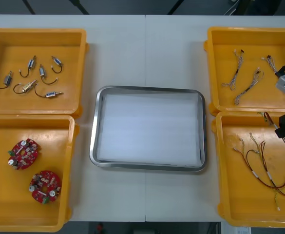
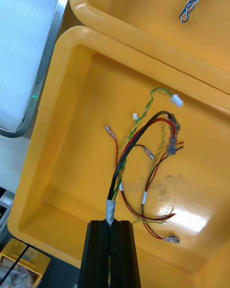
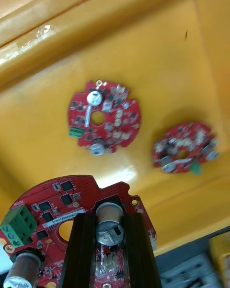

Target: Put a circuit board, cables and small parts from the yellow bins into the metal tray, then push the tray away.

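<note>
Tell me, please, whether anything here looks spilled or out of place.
Nothing stands out: the tray sits straight between the bins, and the boards, cables and small parts are within the bins.

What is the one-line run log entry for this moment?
left tool shut on circuit board above near left bin | right tool shut on cable above near right bin | tray holds nothing

Even overhead light is falling on the pale flat table (image 1: pixel 147 48); the shiny rectangular metal tray (image 1: pixel 95 126) is glowing white inside, and the yellow plastic bins (image 1: pixel 82 58) are throwing thin, soft shadows. Glare is pooling on the floor of the near right bin (image 2: pixel 191 221). Highlights are glinting along the rim of the near left bin (image 3: pixel 28 48) and on the metal caps of the round red circuit boards (image 3: pixel 120 120).
</note>
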### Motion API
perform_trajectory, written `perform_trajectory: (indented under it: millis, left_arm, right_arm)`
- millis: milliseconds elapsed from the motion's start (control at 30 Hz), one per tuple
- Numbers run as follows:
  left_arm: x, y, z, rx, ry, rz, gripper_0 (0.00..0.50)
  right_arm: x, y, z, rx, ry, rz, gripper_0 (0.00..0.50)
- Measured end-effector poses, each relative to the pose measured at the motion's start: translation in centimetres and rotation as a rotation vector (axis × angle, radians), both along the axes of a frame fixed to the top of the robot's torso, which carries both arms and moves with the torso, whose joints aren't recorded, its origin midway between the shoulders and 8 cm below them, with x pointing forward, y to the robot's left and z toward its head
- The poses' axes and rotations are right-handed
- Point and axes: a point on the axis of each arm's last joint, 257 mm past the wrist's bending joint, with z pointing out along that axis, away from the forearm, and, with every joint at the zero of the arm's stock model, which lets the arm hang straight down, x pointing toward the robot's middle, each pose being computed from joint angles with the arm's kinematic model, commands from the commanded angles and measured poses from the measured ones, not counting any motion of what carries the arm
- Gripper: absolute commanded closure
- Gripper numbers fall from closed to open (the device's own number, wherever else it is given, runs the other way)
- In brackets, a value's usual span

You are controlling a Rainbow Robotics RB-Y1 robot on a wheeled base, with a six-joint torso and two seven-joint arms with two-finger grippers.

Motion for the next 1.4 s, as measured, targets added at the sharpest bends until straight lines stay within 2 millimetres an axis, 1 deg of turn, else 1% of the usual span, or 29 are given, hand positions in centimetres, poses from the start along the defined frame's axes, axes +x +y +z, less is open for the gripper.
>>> perform_trajectory:
  millis: [167,233,300,433,600,700,867,933,1200,1400]
  left_arm:
    - [0.5,-4.9,0.8,-0.145,0.010,0.313,0.500]
    - [1.0,-6.6,0.9,-0.180,0.021,0.370,0.500]
    - [1.5,-7.9,0.9,-0.173,0.027,0.353,0.500]
    - [2.3,-9.7,1.1,-0.110,0.013,0.251,0.500]
    - [4.1,-12.6,1.4,-0.090,-0.031,0.210,0.500]
    - [4.7,-14.6,1.1,-0.116,-0.034,0.267,0.500]
    - [5.5,-17.6,0.7,-0.245,-0.040,0.477,0.500]
    - [5.7,-18.6,0.5,-0.285,-0.039,0.526,0.500]
    - [6.4,-21.3,-1.4,-0.222,-0.056,0.484,0.500]
    - [8.5,-23.8,-2.4,-0.232,-0.050,0.509,0.500]
  right_arm:
    - [0.2,0.5,0.3,-0.002,-0.006,0.016,0.500]
    - [0.2,0.6,0.3,0.000,-0.006,0.017,0.500]
    - [0.2,0.6,0.3,0.001,-0.005,0.018,0.500]
    - [0.2,0.6,0.3,0.002,-0.005,0.019,0.500]
    - [0.2,0.7,0.3,0.003,-0.005,0.020,0.500]
    - [0.2,0.7,0.3,0.004,-0.006,0.021,0.500]
    - [0.2,0.7,0.3,0.004,-0.006,0.021,0.500]
    - [0.2,0.7,0.3,0.004,-0.006,0.021,0.500]
    - [0.2,0.7,0.3,0.004,-0.006,0.021,0.500]
    - [0.2,0.7,0.3,0.005,-0.006,0.021,0.500]
